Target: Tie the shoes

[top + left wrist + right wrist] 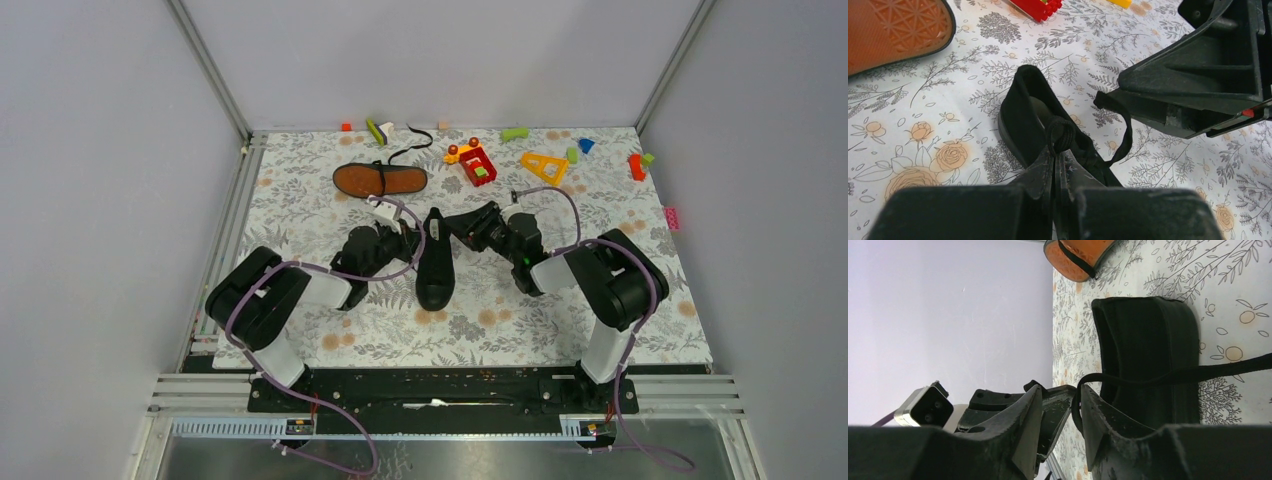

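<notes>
The left claw (1055,156) is clamped on the lace (1061,136) of the shoe (1020,112), but the right claw (1061,390) is apart (its end could slip out and loosen the tie).

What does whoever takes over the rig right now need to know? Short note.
Left tool: shut on a bunched lace above the upright shoe.
Right tool: jaws apart, with a lace strand running loosely between them, not clamped.
Second shoe: lying sole up at the far side, away from both tools.
Done: laces picked up; no knot or bow is visible.
Left: tie the upright shoe, then turn over and tie the second shoe.
</notes>
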{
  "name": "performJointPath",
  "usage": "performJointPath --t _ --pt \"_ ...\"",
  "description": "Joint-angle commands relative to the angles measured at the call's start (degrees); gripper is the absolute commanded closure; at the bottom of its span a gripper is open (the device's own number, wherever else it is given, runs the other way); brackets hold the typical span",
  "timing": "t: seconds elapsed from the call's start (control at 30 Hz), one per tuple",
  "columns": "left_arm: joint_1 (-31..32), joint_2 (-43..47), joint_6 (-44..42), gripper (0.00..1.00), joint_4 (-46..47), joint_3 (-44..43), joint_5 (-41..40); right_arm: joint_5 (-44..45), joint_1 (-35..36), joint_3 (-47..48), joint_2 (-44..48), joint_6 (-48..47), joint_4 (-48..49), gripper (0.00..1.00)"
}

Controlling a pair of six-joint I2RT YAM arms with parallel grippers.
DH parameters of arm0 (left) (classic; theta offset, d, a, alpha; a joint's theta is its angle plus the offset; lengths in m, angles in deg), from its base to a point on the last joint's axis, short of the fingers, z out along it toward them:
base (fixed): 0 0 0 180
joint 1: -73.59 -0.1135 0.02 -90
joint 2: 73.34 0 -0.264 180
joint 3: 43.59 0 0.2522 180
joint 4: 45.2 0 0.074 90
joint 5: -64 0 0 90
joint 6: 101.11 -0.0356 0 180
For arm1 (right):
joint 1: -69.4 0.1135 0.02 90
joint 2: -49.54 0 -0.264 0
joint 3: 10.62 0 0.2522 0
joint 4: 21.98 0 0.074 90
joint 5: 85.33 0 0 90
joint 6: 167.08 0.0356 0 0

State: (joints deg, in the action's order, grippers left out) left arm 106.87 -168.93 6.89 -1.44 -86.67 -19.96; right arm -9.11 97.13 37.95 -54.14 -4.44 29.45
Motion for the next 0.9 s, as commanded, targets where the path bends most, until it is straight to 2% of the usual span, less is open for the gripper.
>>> performJointPath --t 0.0,0.17,0.4,0.57,0.67,0.87 --pt "-0.2 2.2 -2.5 1.00 -3.8 -3.3 3.7 -3.3 -0.4 1.8 1.2 -2.7 0.6 0.58" --pt "-0.2 2.3 -2.8 1.00 -6.3 -4.4 4.7 -5.9 -1.3 1.4 1.8 -3.0 -3.4 0.55" --pt "-0.3 3.1 -3.7 1.00 -9.3 -5.2 6.1 -10.2 -2.5 2.3 0.7 -2.3 -4.3 0.53" --pt "-0.3 3.1 -4.7 1.00 -12.5 -7.1 7.6 -13.2 -3.2 5.3 -0.4 -2.8 -5.3 0.55" --pt "-0.3 3.3 -6.5 1.00 -15.5 -8.8 8.8 -16.3 -3.7 7.6 -1.9 -1.7 -3.9 0.60" --pt "-0.4 3.6 -10.6 1.00 -25.3 -13.4 11.0 -20.5 -4.5 10.8 -3.8 -1.9 -6.5 0.61"
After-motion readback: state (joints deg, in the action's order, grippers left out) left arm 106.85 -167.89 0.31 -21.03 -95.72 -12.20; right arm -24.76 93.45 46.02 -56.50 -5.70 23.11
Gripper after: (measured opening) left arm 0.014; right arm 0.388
